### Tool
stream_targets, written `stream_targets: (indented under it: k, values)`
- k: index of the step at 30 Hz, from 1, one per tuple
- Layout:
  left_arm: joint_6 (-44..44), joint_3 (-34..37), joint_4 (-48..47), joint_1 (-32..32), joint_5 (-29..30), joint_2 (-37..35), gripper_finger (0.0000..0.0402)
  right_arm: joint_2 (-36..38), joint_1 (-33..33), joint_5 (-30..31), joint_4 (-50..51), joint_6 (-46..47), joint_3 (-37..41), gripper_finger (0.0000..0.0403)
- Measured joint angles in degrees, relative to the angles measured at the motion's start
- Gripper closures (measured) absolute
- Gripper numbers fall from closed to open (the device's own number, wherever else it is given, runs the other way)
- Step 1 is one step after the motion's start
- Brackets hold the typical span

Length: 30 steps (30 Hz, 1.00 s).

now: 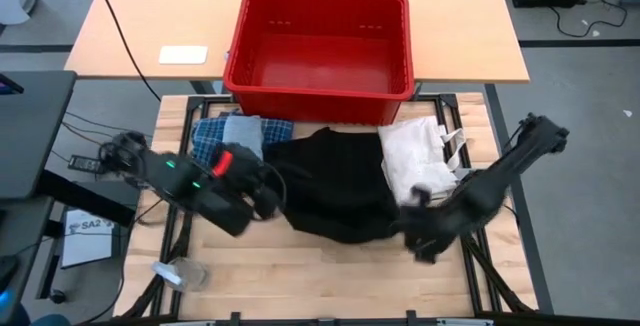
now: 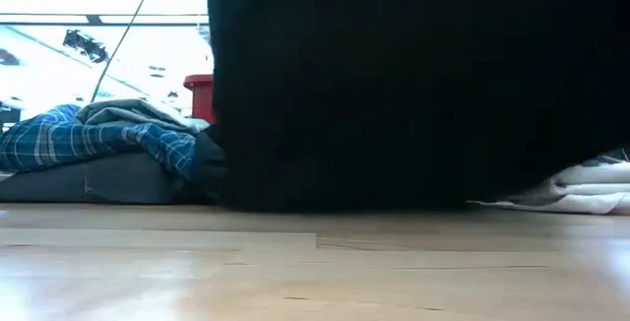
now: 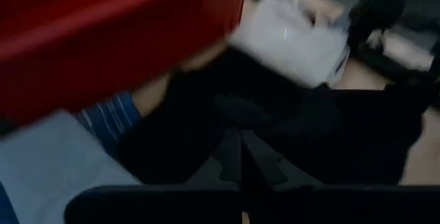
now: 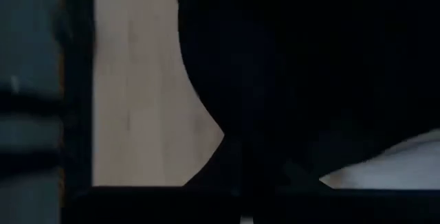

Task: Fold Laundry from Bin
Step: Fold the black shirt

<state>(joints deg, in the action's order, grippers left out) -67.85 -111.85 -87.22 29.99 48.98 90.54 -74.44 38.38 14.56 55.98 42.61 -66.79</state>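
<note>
Near the front edge of the worktop (image 1: 330, 271) the wood lies bare, apart from a small clear plastic item (image 1: 182, 273) at the front left corner. Just behind that bare strip, a black piece (image 1: 335, 191) of the laundry is held up by both end effectors over the middle of the worktop; in the low view it fills most of the picture as a dark mass (image 2: 413, 85).

The left end effector (image 1: 272, 198) sits at the black piece's left edge with its fingers pressed together on the cloth. The right end effector (image 1: 415, 228) sits at the piece's front right corner, its fingers likewise pinched tight on the black fabric, with bare wood showing beside the cloth in the right wrist view.

Left of the black piece, toward the left edge, a blue-and-white plaid shirt (image 1: 215, 138) lies heaped with a light grey piece (image 1: 242, 131) on top; the low view shows the plaid (image 2: 89, 139) resting on a darker grey garment (image 2: 108, 178). To the right of the black piece lies a white fabric bag (image 1: 420, 156), touching it, with cords trailing toward the right edge.

At the far edge stands the bin (image 1: 322, 51), bright red, its inside showing no garments from above.
</note>
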Motion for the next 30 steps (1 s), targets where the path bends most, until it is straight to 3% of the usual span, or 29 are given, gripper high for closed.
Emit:
stream_targets:
  k: [3,7,11,18,23,30]
  values:
    - [5.0,0.0,2.5,-0.6,3.9,-3.8,0.0401,6.4,0.9,7.4,10.4,1.5,-9.9,0.0393]
    - [17.3,0.0,11.3,-0.6,9.7,-8.2,0.0401,11.2,1.3,13.8,16.6,-1.9,-21.6,0.0393]
    - [35.2,0.0,26.8,-0.6,11.9,-11.9,0.0401,14.8,1.3,18.8,16.1,-9.6,-33.5,0.0393]
    - [66.6,0.0,55.9,-0.5,11.9,-14.5,0.0401,15.0,1.3,20.2,10.9,-24.5,-50.3,0.0393]
    - [70.9,0.0,59.8,-0.5,12.1,-15.6,0.0401,14.8,1.3,21.7,12.8,-25.2,-55.0,0.0393]
    - [66.1,0.1,54.1,4.6,13.6,-17.9,0.0401,14.9,1.2,23.3,25.1,-9.3,-56.2,0.0394]
